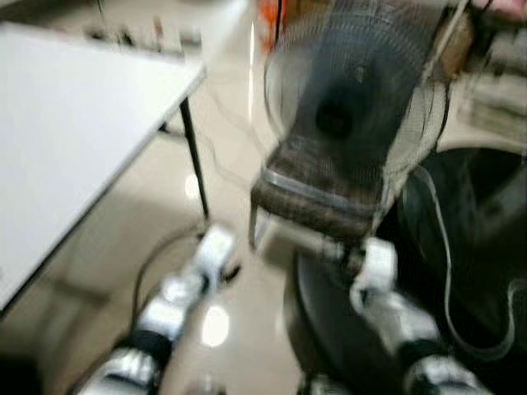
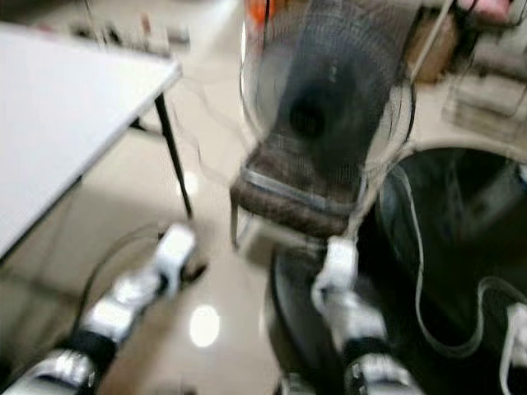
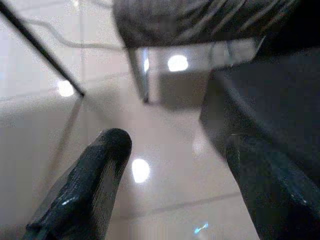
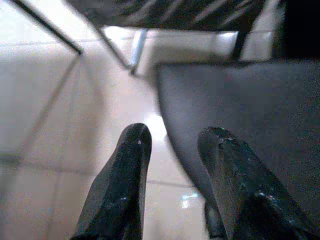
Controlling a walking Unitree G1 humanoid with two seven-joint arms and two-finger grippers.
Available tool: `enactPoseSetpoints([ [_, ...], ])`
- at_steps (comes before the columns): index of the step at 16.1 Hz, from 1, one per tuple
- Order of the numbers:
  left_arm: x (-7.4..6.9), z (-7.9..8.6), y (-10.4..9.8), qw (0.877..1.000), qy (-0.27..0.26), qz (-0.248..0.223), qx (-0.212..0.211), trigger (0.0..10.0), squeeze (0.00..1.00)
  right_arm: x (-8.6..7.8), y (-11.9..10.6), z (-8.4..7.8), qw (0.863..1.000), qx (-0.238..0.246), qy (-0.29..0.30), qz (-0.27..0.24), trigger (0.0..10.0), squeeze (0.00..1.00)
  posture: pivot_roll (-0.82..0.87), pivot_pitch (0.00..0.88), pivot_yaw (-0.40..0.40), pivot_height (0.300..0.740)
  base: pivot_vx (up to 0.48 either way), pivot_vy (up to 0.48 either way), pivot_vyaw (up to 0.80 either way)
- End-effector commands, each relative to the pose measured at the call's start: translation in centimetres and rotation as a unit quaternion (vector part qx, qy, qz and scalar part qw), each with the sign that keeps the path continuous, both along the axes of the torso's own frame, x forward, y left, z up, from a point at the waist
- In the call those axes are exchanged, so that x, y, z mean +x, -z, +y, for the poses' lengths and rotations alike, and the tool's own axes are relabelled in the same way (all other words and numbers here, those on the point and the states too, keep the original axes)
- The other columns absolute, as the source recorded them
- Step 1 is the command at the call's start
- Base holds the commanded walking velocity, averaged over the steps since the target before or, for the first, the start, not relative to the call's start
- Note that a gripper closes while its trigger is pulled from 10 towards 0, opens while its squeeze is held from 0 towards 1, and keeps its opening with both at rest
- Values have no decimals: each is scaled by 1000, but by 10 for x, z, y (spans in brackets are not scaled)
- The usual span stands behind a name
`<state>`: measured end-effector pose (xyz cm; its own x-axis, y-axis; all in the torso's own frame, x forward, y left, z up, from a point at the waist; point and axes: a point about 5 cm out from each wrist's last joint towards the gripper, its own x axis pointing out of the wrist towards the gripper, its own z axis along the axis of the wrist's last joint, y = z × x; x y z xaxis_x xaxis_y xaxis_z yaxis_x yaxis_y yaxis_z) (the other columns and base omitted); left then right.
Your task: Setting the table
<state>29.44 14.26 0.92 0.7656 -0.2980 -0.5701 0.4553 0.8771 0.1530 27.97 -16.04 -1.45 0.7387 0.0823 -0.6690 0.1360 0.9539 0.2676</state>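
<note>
The picture is blurred by motion. A white table [image 1: 74,123] stands at my left on a thin black leg [image 1: 195,160], and I see nothing on the part in view. Both silver arms hang low in front of me over the shiny floor, the left arm [image 1: 198,276] near the table leg and the right arm [image 1: 380,276] by a dark round object. My left gripper [image 3: 177,142] is open above the tiles with nothing between its fingers. My right gripper [image 4: 176,134] is open too, its black fingers over the edge of a dark surface.
A standing fan [image 1: 346,90] with a round wire cage is straight ahead. Under it is a chair with a woven brown seat [image 1: 313,202] and metal legs. A large dark round object [image 1: 478,247] with a white cable [image 1: 445,271] lies at the right. Blurred clutter sits at the back.
</note>
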Motion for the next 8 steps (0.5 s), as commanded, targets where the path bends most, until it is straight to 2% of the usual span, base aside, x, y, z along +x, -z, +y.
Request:
enactPoseSetpoints([
  [1,1,-4,-1,1000,7,-6,-5,10000,0,0,0,-9,1000,-9,10,-1,10000,0,-26,77,-7,740,0,0,0],
  [8,1,-3,0,1000,6,-5,-3,10000,0,0,1,-9,1000,-9,10,2,10000,0,-25,80,-7,740,0,0,0],
])
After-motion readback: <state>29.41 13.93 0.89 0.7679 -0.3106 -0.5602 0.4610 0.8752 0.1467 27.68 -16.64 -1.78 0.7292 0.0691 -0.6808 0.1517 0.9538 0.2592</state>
